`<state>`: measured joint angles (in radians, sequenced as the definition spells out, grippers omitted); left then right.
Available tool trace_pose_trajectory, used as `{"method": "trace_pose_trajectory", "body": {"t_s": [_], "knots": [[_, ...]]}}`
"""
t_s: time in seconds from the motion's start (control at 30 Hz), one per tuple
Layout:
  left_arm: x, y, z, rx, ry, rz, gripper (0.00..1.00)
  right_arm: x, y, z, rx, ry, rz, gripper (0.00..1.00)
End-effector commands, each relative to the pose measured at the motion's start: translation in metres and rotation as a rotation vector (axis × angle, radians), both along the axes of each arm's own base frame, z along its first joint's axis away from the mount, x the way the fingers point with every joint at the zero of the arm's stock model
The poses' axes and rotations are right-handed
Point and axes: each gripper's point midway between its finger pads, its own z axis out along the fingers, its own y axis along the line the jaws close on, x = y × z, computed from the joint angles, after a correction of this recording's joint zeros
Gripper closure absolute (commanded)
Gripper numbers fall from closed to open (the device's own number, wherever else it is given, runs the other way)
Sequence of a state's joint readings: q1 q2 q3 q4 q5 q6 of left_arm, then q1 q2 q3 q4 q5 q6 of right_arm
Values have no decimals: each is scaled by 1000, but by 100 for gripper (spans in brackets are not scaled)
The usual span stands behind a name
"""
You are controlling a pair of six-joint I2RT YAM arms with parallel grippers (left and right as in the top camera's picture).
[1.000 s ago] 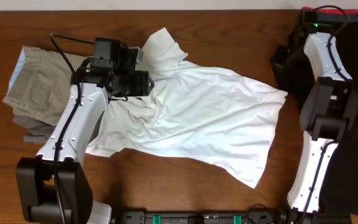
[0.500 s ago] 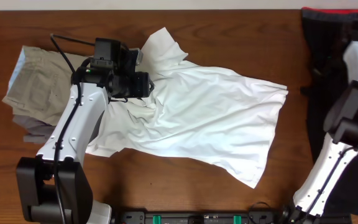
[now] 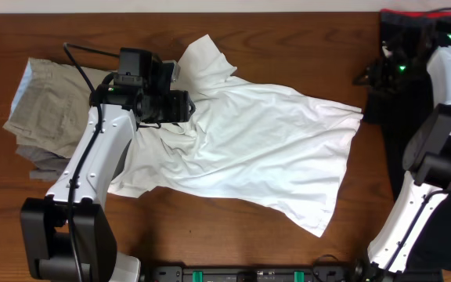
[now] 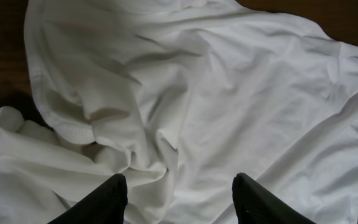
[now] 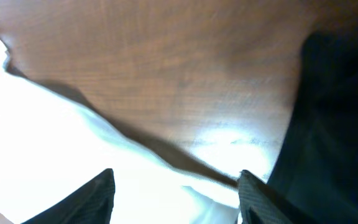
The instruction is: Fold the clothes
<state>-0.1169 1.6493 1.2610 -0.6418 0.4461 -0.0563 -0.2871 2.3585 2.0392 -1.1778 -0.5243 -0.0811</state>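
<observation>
The white T-shirt lay mid-table, spread out but crumpled. Its long axis ran left-right, tilting down toward the right, with the hem end right and one sleeve poking toward the far edge. Thin cotton, wrinkled, bunched into soft folds at the left end, a stitched edge showing there. The left gripper hung over that bunch, fingers spread, gripping nothing. The right gripper was at the shirt's right edge over the wooden table, fingers apart, empty; that view was blurred. Folded khaki trousers lay to the left, a black garment to the right.
</observation>
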Motion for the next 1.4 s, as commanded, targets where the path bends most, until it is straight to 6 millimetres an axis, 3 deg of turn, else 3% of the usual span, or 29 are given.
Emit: {"method": "trace_pose_trajectory", "body": {"t_s": [0.0, 0.2, 0.3, 0.37, 0.43, 0.6, 0.63, 0.83, 1.03, 1.23, 1.37], "knots": [[0, -1, 1, -12, 1, 5, 43, -16, -13, -12, -212, 106, -11, 36], [0, -1, 1, -12, 1, 5, 42, -26, -2, -32, -283, 158, 18, 34], [0, -1, 1, -13, 1, 5, 37, -30, 5, -45, -277, 171, 26, 38], [0, -1, 1, -12, 1, 5, 37, -36, 12, -53, -259, 187, 38, 51], [1, -1, 1, -12, 0, 5, 37, -43, 18, -60, -246, 208, 49, 57], [1, -1, 2, -13, -4, 5, 37, -42, 21, -65, -241, 201, 44, 92], [1, -1, 2, -13, -4, 5, 37, -39, 20, -63, -242, 189, 33, 99], [3, -1, 3, -14, -13, 5, 36, 11, 1, -32, -261, 19, -62, 99], [7, -2, 5, -17, -34, 4, 36, 70, -3, 5, -253, -234, -82, 99], [13, -2, 8, -20, -61, 5, 36, 107, -4, 16, -280, -390, -106, 99], [16, -3, 10, -22, -76, 5, 36, 126, -20, 23, -362, -460, -169, 99]]}}
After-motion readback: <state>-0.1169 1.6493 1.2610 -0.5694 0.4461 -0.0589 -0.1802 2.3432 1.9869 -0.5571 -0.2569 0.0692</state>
